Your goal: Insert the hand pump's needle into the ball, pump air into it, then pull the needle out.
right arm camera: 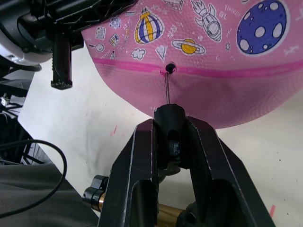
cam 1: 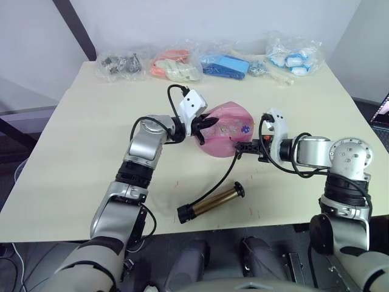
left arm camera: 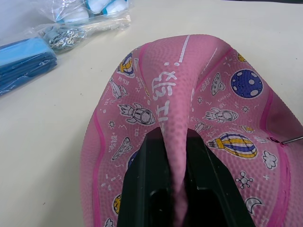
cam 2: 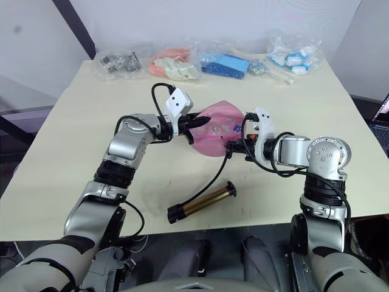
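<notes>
On the beige table [cam 1: 73, 146], the left gripper [left arm camera: 176, 189] pinches a fold of the deflated, pebbled pink ball [cam 1: 226, 135] while the right gripper [right arm camera: 170, 142] clamps the needle [right arm camera: 167, 89], apparently entering the valve.

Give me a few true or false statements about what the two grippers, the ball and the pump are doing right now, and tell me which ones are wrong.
1. The left gripper pinches a fold of the deflated pink ball. True.
2. The right gripper is open and holds nothing. False: it is shut on the black fitting that carries the needle.
3. The needle's tip is at the ball's valve hole on a darker pink seam. True.
4. The hand pump is held up in the air. False: its gold body lies on the table, joined by the black hose.
5. The bags lie along the table's far edge. True.
</notes>
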